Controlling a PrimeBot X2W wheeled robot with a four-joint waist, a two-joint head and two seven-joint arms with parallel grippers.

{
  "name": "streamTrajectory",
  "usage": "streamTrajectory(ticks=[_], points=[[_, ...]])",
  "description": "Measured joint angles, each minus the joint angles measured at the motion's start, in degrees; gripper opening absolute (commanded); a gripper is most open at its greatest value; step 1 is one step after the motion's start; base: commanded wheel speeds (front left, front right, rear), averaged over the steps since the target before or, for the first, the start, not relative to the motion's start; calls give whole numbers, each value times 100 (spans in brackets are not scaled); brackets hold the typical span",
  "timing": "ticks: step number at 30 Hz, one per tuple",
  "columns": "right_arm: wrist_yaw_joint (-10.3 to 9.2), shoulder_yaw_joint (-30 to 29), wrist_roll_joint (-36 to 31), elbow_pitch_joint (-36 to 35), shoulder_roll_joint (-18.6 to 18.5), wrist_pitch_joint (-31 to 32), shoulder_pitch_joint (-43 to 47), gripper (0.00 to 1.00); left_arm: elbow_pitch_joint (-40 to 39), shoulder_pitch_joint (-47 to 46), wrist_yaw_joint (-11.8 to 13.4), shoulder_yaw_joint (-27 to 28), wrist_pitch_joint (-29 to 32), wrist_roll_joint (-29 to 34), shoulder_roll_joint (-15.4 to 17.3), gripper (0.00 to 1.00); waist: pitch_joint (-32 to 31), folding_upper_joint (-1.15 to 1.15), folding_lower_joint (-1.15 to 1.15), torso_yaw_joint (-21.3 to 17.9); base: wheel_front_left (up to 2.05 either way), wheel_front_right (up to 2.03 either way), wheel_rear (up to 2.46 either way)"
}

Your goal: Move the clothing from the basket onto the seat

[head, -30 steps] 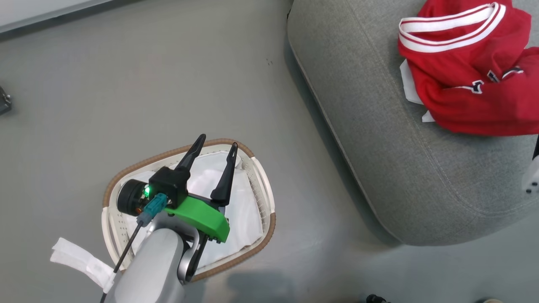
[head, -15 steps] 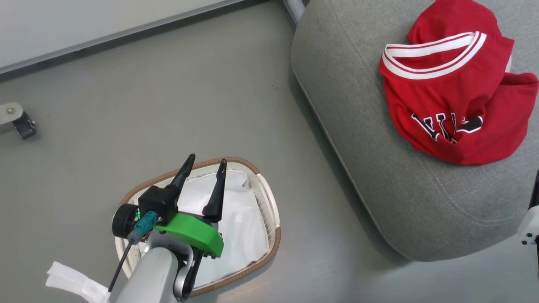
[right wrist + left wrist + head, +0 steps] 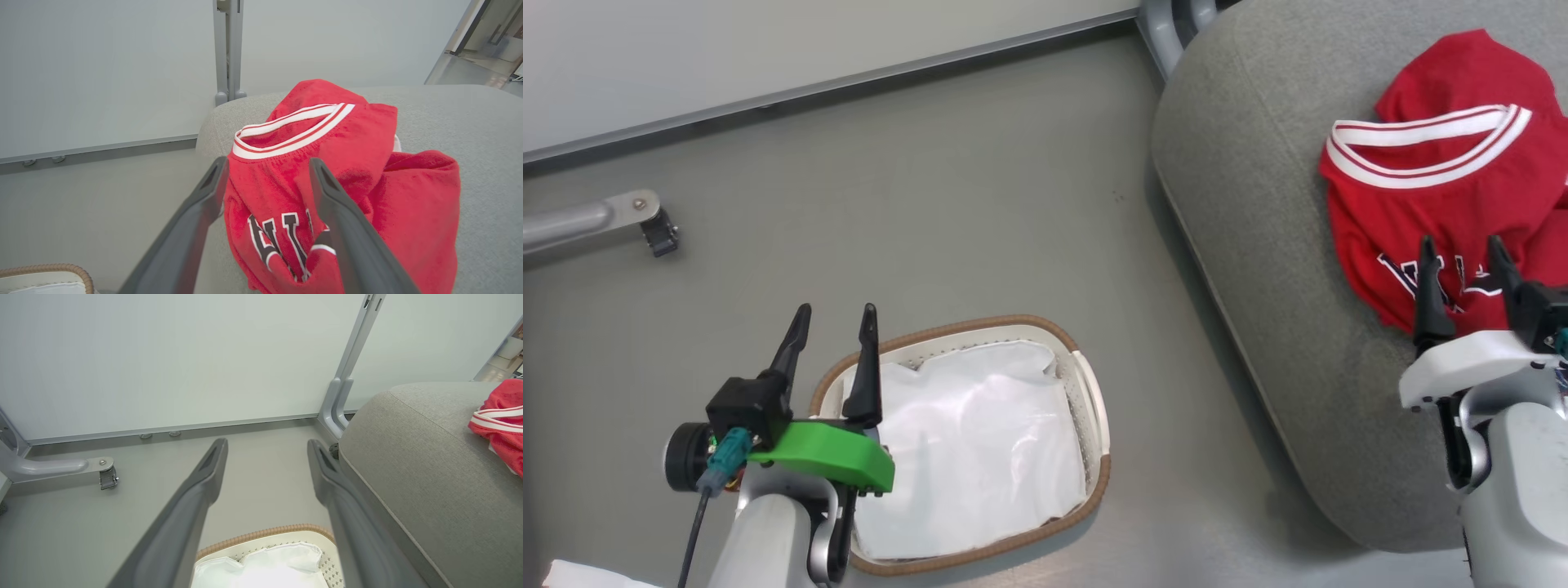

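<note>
Right tool (image 3: 1459, 245) newly above clothing (image 3: 1437, 184) on seat (image 3: 1258, 245)

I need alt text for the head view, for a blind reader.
Red clothing lies heaped on the grey seat at right; the basket on the floor holds only a white sheet. The left gripper and the right gripper are both open, holding nothing.

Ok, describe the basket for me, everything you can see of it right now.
The basket is a small oval of white perforated plastic with a brown woven-look rim and white side handles. It stands upright on the grey floor, beside the seat but apart from it. A crumpled white sheet lines the inside. The left end effector, open, overlaps its left edge in the head view; contact cannot be told.
</note>
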Motion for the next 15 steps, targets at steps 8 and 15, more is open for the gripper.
streamTrajectory(ticks=[8, 15], points=[[-1, 714, 210, -187, 167, 0, -9, 100, 53, 133, 153, 442, 0, 204, -21, 100, -61, 0, 0, 549, 0, 0, 0], [-1, 937, 263, -225, 303, 0, 41, 100, -3, 300, 277, 602, 0, 152, -23, 100, -105, 0, 0, 970, 0, 0, 0]])
